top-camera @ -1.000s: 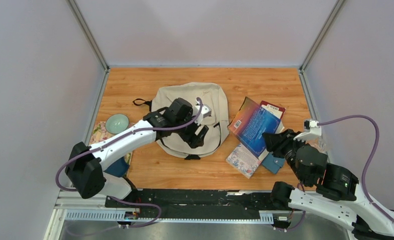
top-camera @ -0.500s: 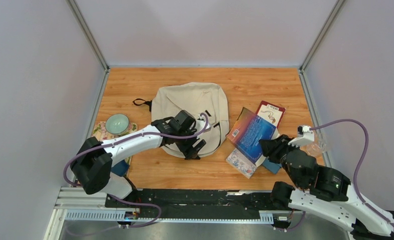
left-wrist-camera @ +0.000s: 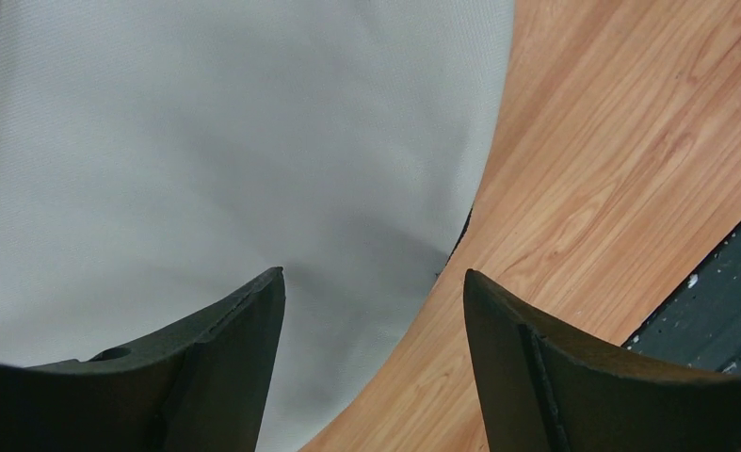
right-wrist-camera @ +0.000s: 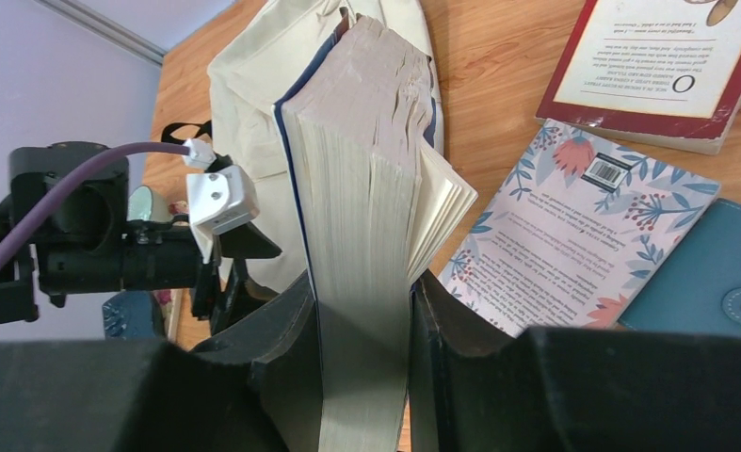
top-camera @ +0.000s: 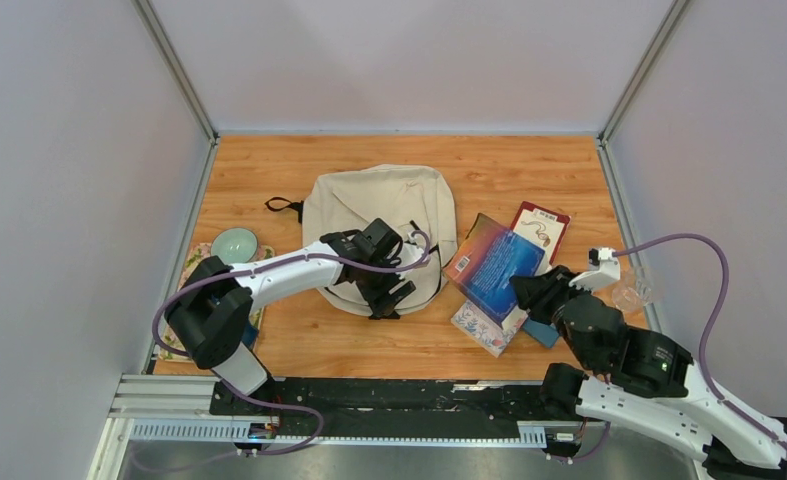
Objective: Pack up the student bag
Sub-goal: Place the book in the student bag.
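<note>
Top external: the student bag (top-camera: 369,205) lies flat on the tabletop (top-camera: 529,170), left of the right hand (top-camera: 529,290), which pinches a thick blue book (top-camera: 497,262), while the left hand (top-camera: 389,293), spread and empty, hovers over the bag's near edge, far closer.

The top external camera is looking down from above and behind the near edge, taking in the whole wooden surface (top-camera: 489,160) from well off. The left wrist camera is peering past the left gripper (left-wrist-camera: 373,275) from very close at the student bag (left-wrist-camera: 206,141) and a strip of surface, while the right wrist camera is looking low along the right gripper (right-wrist-camera: 362,287) and its book (right-wrist-camera: 357,169) toward that same bag and the left arm (right-wrist-camera: 74,235), both also showing overhead.
</note>
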`<act>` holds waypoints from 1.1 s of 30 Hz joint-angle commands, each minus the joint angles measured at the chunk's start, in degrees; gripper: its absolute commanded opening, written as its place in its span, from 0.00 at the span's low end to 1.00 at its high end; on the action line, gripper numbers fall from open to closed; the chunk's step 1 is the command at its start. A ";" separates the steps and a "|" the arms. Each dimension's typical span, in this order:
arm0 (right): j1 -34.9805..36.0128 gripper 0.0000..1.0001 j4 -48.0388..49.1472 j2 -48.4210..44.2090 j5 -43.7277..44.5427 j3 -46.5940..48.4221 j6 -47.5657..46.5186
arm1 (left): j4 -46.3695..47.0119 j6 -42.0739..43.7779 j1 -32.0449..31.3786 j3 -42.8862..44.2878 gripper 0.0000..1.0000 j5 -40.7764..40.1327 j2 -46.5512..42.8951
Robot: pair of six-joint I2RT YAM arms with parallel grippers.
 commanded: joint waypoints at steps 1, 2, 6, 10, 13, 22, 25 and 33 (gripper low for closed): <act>0.03 0.00 12.68 -2.88 2.05 3.30 4.30 | -2.14 3.04 -0.02 2.78 0.76 0.34 0.49; 0.03 0.00 12.77 -3.06 2.22 3.12 4.21 | -2.05 2.96 -0.02 2.78 0.75 0.16 0.67; 0.03 0.00 11.11 -4.12 3.36 2.59 3.77 | -0.82 1.21 0.07 2.61 0.61 0.77 1.28; 0.03 0.00 9.35 -7.10 4.94 1.54 4.21 | -0.91 -0.91 -0.02 3.66 0.45 2.34 2.42; 0.03 0.00 6.81 -8.95 5.47 1.80 4.64 | -1.00 -1.61 0.07 4.63 0.33 3.58 2.08; 0.03 0.00 1.70 -15.46 6.09 -1.80 9.13 | -2.05 -2.49 0.07 6.38 0.00 1.57 1.64; 0.12 0.00 1.00 -14.32 5.04 -1.63 9.13 | -1.35 -4.51 0.15 7.88 0.00 -0.19 -0.20; 0.03 0.00 0.91 -15.98 2.75 -4.17 14.84 | 2.43 -14.87 1.03 14.47 0.00 -6.16 -4.95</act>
